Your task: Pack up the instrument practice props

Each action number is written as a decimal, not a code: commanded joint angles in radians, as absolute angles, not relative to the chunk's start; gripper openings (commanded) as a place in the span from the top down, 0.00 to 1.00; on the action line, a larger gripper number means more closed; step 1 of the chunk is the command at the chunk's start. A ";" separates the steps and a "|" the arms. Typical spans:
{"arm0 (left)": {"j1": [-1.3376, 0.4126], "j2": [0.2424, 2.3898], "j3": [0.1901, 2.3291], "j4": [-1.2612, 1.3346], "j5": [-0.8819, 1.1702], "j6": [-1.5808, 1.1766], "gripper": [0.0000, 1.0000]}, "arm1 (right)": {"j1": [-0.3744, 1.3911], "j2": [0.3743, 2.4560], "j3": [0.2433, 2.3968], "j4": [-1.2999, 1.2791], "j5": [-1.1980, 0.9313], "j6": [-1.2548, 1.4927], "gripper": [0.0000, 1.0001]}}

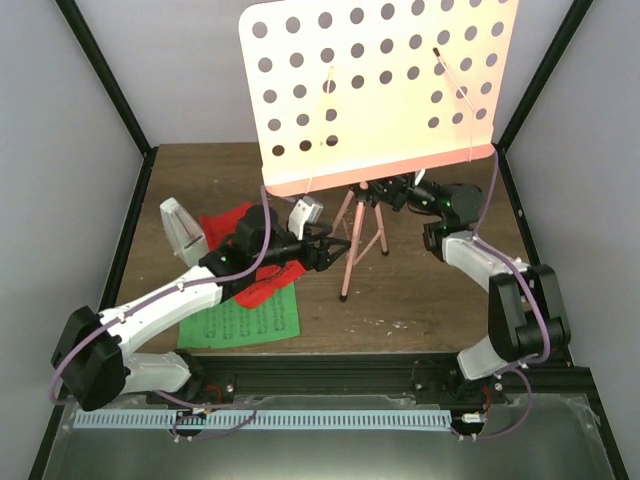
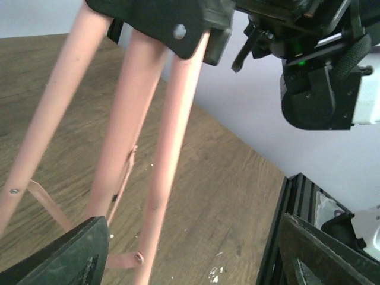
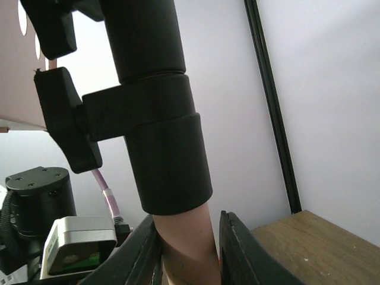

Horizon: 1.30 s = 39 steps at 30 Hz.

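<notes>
Pink music stand (image 1: 380,80) with a tray full of round holes stands upright at the far middle of a brown wooden table (image 1: 420,290), its three thin legs (image 1: 352,245) spread on the wood. From the near left, the left arm reaches across to the legs, and the left gripper (image 1: 335,250) is beside them, well above the table. In the left wrist view its two dark fingers (image 2: 71,255) are spread wide at the bottom corners, with the pink legs (image 2: 172,148) rising in front of the gap; neither finger touches them and nothing is held. From the near right, the right arm bends up and in to the stand's post just under the tray, where the right gripper (image 1: 385,190) is. In the right wrist view that gripper (image 3: 189,240) is closed narrowly on the pink post (image 3: 185,228), one finger pressed to each side, just below a black collar (image 3: 160,119). At the far left of the table a small white metronome (image 1: 183,228) stands alone. Just beside it lies a red page (image 1: 225,222), partly under the left arm. A green page (image 1: 245,320) lies flat nearer, at the left.
</notes>
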<state>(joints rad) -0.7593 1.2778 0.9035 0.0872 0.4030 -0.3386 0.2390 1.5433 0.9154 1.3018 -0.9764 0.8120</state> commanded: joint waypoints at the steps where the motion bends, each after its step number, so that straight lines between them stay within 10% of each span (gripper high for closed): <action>1: -0.795 1.221 0.802 0.218 0.371 -0.317 0.17 | 0.272 1.376 0.858 1.297 -0.882 0.830 0.99; 39: -0.805 1.383 0.701 0.635 0.624 -0.204 0.05 | 0.322 1.228 0.550 1.235 -0.985 0.766 0.99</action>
